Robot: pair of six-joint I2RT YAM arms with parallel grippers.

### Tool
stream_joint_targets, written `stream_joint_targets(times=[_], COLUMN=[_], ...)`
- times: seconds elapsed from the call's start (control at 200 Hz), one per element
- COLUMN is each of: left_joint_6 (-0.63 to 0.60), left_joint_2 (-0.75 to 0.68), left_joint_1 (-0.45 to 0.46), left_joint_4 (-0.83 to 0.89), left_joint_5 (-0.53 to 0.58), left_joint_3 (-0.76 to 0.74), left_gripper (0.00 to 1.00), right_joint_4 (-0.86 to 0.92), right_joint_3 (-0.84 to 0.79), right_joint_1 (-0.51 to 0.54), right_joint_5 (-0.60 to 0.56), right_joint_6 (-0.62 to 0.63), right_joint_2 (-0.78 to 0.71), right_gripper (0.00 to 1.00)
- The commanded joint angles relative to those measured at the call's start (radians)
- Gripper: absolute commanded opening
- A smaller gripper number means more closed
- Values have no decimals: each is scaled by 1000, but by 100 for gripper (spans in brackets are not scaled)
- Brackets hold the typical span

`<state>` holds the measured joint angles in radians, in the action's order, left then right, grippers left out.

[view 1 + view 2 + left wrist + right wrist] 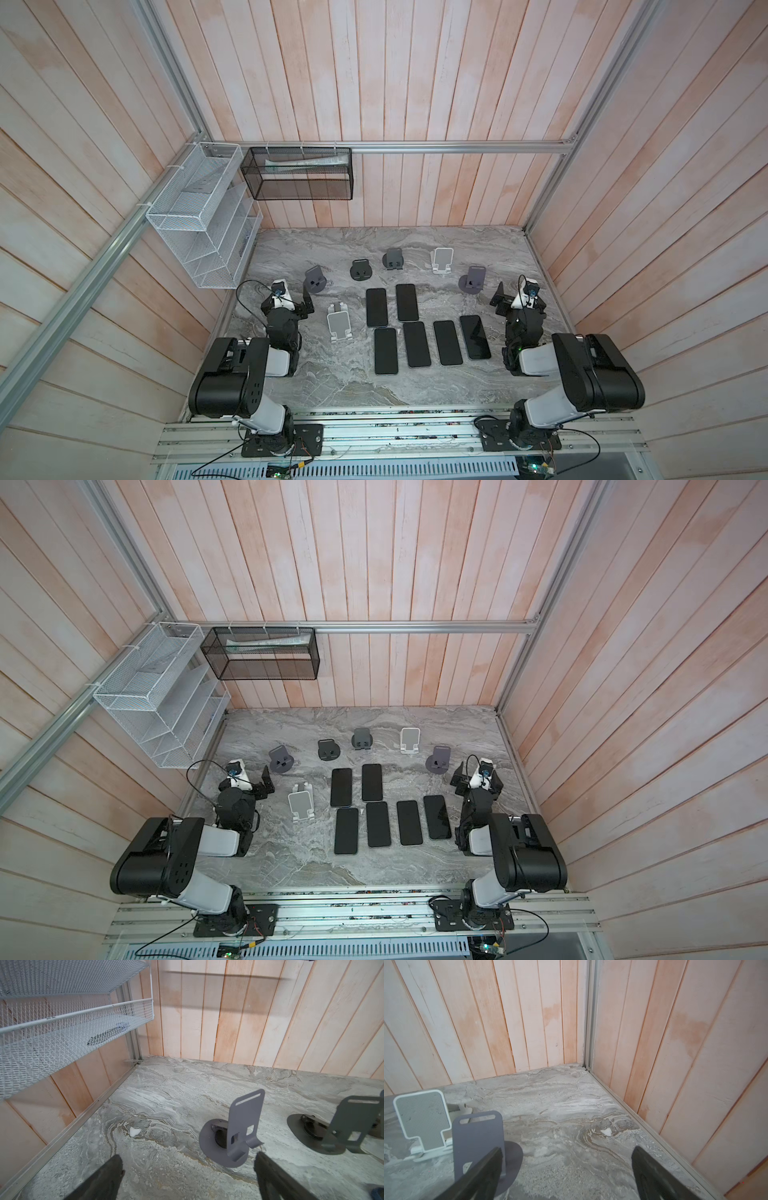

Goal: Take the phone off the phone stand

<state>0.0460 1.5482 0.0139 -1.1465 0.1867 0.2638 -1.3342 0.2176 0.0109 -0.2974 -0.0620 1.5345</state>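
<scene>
Six phones [376, 306], six phone stands [360, 270] and two robot arms [232, 382] share one marble tabletop [332, 395]; two wire racks hang on the walls above.

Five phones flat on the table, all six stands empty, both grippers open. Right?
Not five: six phones lie flat, two in the far row, four in the near, clear in both top views. All six stands are empty; left gripper and right gripper are open.

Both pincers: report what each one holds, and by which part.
Nothing is held. The left pincer and the right pincer both stand open and empty.
</scene>
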Motion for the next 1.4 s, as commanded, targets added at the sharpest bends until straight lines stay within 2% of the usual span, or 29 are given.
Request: stream_joint_targets(times=[0.0, 0.06, 1.396], left_joint_6=[6, 6, 6], left_joint_2=[-7, -6, -5], left_joint_1=[-5, -5, -5], left_joint_4=[12, 12, 11], left_joint_5=[-13, -13, -13], left_joint_3=[13, 12, 11], left_gripper=[100, 100, 100], right_joint_4=[68, 117, 102], right_joint_3=[1, 13, 10], right_joint_1=[2, 3, 2], right_joint_5=[-28, -8, -13], right_joint_6=[-24, -15, -13], right_joint_2=[-5, -19, -14], right_gripper=[98, 98, 98])
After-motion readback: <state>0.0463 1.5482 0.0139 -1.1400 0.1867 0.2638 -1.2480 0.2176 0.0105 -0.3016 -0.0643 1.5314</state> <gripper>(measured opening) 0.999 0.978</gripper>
